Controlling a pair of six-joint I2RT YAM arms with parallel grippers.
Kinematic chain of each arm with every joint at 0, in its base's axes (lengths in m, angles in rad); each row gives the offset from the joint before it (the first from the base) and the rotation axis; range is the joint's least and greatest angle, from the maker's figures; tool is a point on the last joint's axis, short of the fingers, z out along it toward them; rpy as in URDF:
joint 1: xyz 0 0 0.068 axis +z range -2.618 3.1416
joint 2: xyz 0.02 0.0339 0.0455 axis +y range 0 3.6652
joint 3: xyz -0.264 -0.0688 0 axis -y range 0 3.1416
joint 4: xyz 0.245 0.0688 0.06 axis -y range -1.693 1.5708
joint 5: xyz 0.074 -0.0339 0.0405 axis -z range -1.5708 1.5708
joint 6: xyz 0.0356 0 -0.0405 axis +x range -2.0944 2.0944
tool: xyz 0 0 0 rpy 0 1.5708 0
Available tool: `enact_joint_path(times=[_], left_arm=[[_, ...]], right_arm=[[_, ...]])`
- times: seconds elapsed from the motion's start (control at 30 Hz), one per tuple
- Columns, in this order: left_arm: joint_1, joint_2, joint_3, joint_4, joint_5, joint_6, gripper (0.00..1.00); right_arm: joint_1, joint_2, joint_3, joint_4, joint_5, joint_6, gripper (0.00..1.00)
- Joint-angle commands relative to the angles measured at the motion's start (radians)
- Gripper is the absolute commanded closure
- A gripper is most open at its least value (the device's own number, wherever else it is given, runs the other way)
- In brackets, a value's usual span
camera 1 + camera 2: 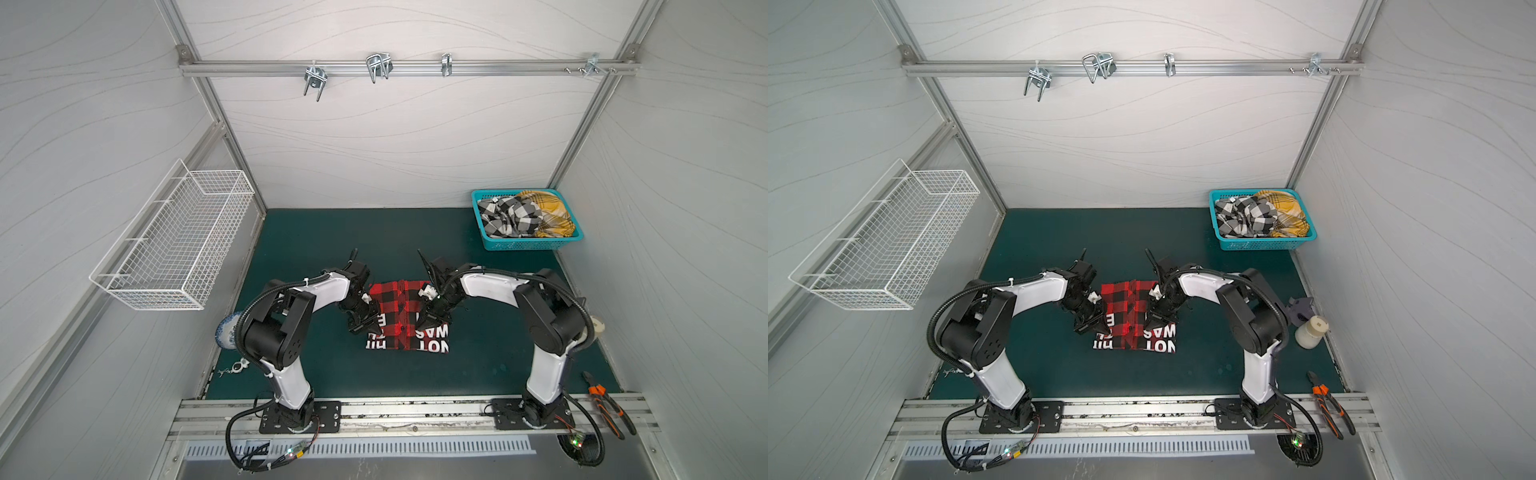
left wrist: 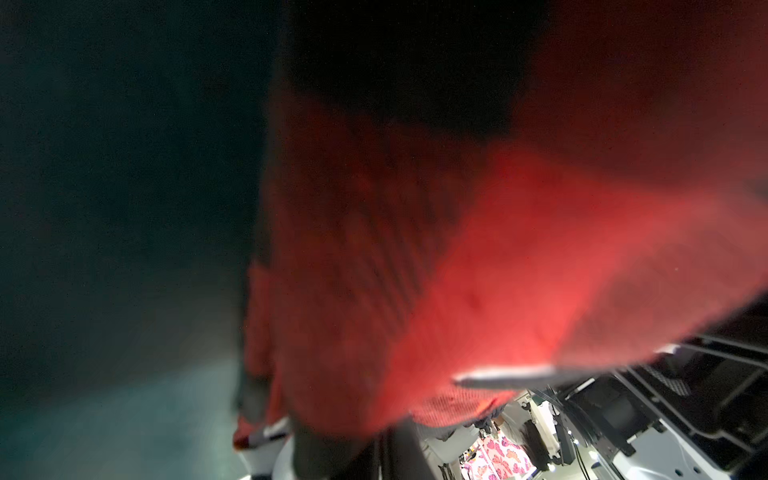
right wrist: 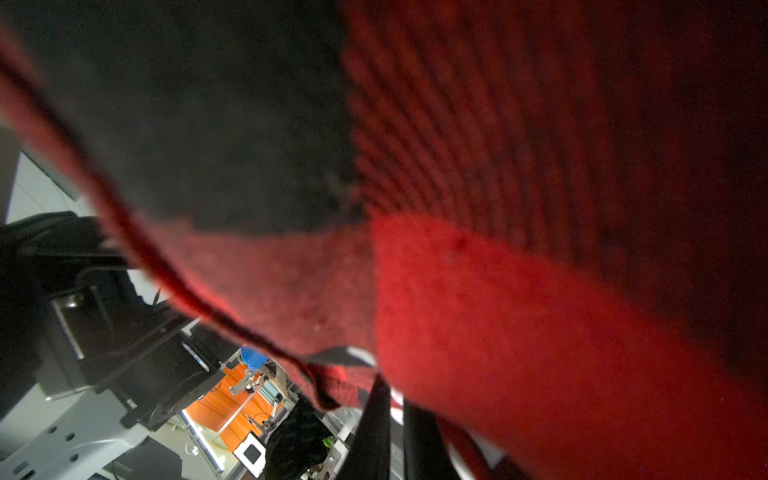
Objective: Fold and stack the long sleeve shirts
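The red-and-black plaid shirt [image 1: 399, 299] [image 1: 1125, 299] lies on the green mat, its near end showing white lettering on black. My left gripper [image 1: 370, 328] [image 1: 1096, 328] is at its left edge and my right gripper [image 1: 428, 322] [image 1: 1152, 320] at its right edge. In the left wrist view red cloth [image 2: 498, 270] drapes over the shut gripper [image 2: 380, 436]. The right wrist view shows the same cloth [image 3: 498, 311] hanging from the nearly closed gripper [image 3: 397, 407]. A black-and-white check shirt [image 1: 509, 218] [image 1: 1246, 216] and a yellow plaid shirt [image 1: 548, 216] [image 1: 1287, 212] lie crumpled in a teal basket [image 1: 528, 245] [image 1: 1258, 245].
A white wire basket [image 1: 174, 245] hangs on the left wall. Orange-handled pliers [image 1: 606, 403] lie at the front right rail. A blue-and-white plate [image 1: 226, 332] sits behind the left arm, and a white jar [image 1: 1310, 330] stands by the right wall. Metal hooks [image 1: 378, 66] hang on the back rail.
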Motion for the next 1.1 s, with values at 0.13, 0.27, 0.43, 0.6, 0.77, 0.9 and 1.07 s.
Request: enact_joint_path(times=[0.13, 0.27, 0.43, 0.6, 0.77, 0.9, 1.07], left_arm=[[0.006, -0.023, 0.033, -0.015, -0.058, 0.002, 1.0], [0.006, -0.107, 0.09, -0.086, -0.104, 0.022, 0.99], [0.006, -0.206, 0.226, -0.179, -0.239, 0.058, 0.98], [0.006, -0.316, 0.327, -0.2, -0.425, 0.098, 1.0], [0.005, -0.49, 0.272, -0.089, -0.644, 0.12, 1.0], [0.006, -0.527, 0.202, -0.026, -0.784, 0.139, 1.0], [0.026, -0.33, 0.295, -0.093, -0.473, 0.136, 1.0]], right_arm=[[-0.024, 0.021, 0.04, -0.057, 0.04, -0.031, 0.88], [-0.024, -0.045, 0.07, -0.105, 0.072, -0.048, 0.84], [-0.024, -0.155, 0.123, -0.175, 0.142, -0.075, 0.78], [0.0, -0.257, 0.191, -0.294, 0.33, -0.128, 0.8], [0.028, -0.372, 0.17, -0.35, 0.558, -0.125, 0.92], [-0.008, -0.404, 0.114, -0.334, 0.529, -0.125, 0.96], [-0.102, -0.38, 0.072, -0.236, 0.364, -0.127, 0.96]])
